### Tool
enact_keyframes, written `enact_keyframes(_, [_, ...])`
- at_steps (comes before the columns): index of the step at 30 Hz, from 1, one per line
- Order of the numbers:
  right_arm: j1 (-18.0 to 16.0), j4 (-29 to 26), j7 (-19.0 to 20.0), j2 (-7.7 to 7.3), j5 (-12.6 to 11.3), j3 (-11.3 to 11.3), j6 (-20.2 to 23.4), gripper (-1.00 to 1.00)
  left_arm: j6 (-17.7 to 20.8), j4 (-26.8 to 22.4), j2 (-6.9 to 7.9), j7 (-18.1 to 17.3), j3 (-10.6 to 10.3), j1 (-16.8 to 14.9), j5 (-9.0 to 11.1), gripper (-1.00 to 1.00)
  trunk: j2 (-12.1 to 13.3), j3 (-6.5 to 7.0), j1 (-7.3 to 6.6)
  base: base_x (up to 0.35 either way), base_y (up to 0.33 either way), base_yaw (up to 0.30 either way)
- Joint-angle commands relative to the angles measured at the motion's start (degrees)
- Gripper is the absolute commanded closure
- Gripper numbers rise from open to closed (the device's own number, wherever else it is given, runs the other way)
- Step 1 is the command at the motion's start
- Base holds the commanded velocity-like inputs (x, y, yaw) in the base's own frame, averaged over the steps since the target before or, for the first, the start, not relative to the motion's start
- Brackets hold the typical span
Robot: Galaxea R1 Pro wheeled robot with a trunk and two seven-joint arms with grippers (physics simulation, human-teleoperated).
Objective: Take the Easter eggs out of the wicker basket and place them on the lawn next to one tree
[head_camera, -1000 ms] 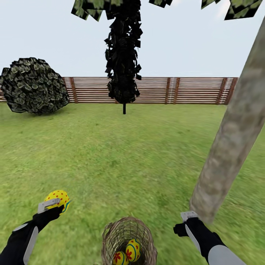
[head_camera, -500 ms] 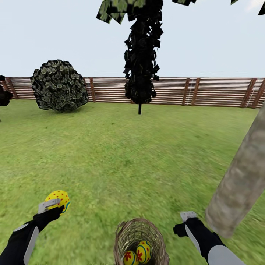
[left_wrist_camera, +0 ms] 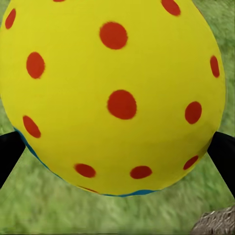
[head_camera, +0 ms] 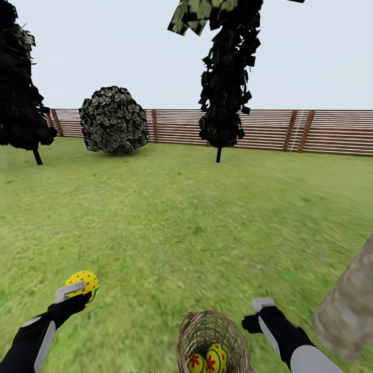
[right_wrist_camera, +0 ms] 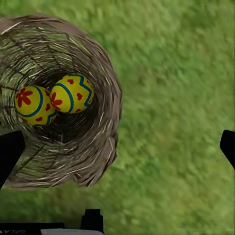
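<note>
My left gripper (head_camera: 77,291) is shut on one yellow Easter egg (head_camera: 83,282) with red dots, held above the lawn (head_camera: 171,233) at the lower left. Close up, that egg (left_wrist_camera: 115,93) sits between the black fingers (left_wrist_camera: 9,154). The wicker basket (head_camera: 192,331) stands on the grass at the bottom middle with two eggs (head_camera: 216,358) inside. From above, my open right gripper (right_wrist_camera: 117,152) looks down beside the basket (right_wrist_camera: 105,142), whose eggs (right_wrist_camera: 72,93) lie side by side at the bottom. My right gripper (head_camera: 261,311) hovers just right of the basket. A grey-brown tree trunk (head_camera: 347,311) leans in at the lower right.
A brown slat fence (head_camera: 321,132) closes the far end of the garden. Two dark trees (head_camera: 225,83) (head_camera: 20,103) and a round bush (head_camera: 114,120) stand in front of it. Open grass stretches between them and me.
The camera has turned left, so the basket, trunk and far trees slid right in the picture. Both arms hold their pose, and the left gripper keeps the egg.
</note>
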Motion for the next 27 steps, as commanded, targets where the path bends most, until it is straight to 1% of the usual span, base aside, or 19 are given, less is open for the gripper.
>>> enact_keyframes(1, [0.0,-0.1,0.0,-0.07,0.3,0.3,0.4,-1.0,0.4,0.0,-0.03,-0.3,0.1,-0.1,0.2,1.0,0.4,0.11,-0.22,0.0,0.0,0.291])
enact_keyframes(2, [0.0,-0.1,0.6,-1.51,0.2,0.0,0.7,-1.0,0.4,0.0,-0.03,-0.3,0.1,-0.1,0.1,1.0,0.8,0.27,-0.44,0.0,0.0,0.288])
enact_keyframes(4, [0.0,-0.2,0.9,-5.17,-0.3,-0.1,1.0,-1.0,0.4,0.1,-0.03,-0.3,0.1,-0.1,0.1,1.0,1.6,0.61,-0.88,0.0,0.0,0.26])
enact_keyframes(5, [0.0,-0.2,1.0,-6.24,-0.3,0.0,1.1,-1.0,0.3,0.1,-0.03,-0.3,0.1,-0.1,0.1,1.0,2.0,0.79,-1.1,0.0,0.0,0.204])
enact_keyframes(7, [0.0,-0.2,1.1,-7.16,-0.4,0.1,1.1,-1.0,0.3,0.1,-0.03,-0.3,0.2,-0.1,0.1,1.0,2.8,1.15,-1.53,0.0,0.0,0.161])
enact_keyframes(16, [0.0,-0.2,1.0,-7.1,0.0,0.2,0.7,-1.0,0.3,0.1,-0.03,-0.3,0.2,-0.1,0.1,1.0,6.4,2.76,-3.51,0.0,0.0,0.136])
enact_keyframes(22, [0.0,-0.2,1.0,-7.02,0.1,0.2,0.7,-1.0,0.1,0.1,-0.03,-0.4,0.3,-0.1,0.1,1.0,6.4,2.76,-3.51,0.0,0.017,0.114])
enact_keyframes(27, [0.0,-0.2,1.0,-6.91,0.1,0.2,0.6,-1.0,0.4,0.2,0.02,-0.4,0.2,-0.1,0.2,1.0,6.4,2.76,-3.51,-0.066,0.281,0.039])
